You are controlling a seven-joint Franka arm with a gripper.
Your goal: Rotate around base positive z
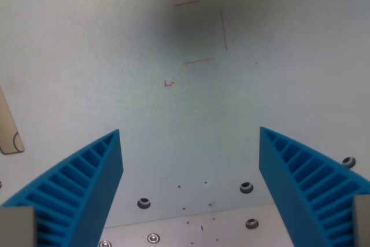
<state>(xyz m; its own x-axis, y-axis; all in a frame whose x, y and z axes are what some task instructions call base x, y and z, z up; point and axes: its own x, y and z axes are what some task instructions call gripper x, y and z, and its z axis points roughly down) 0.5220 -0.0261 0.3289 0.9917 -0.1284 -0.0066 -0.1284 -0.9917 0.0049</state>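
Blue ribbed fingers (87, 189) spread wide, holding nothing, above a pale table (87, 56).
Tan strip (8, 128) at nine o'clock, red marks (222, 27) at twelve; no object to grasp, so the remaining move looks like pure rotation about the base, gripper (191, 163) empty.

Both blue fingers (87, 183) are running off the bottom edge. Beige strip (8, 128) is getting cropped at the wrist view's left; identity unclear.

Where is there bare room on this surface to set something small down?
Most of it is bare: the pale surface between the hand's two spread blue fingers and the red line marks above them. Busier at the bottom edge, where screws dot the plate, and at the wrist view's left, by a tan strip.
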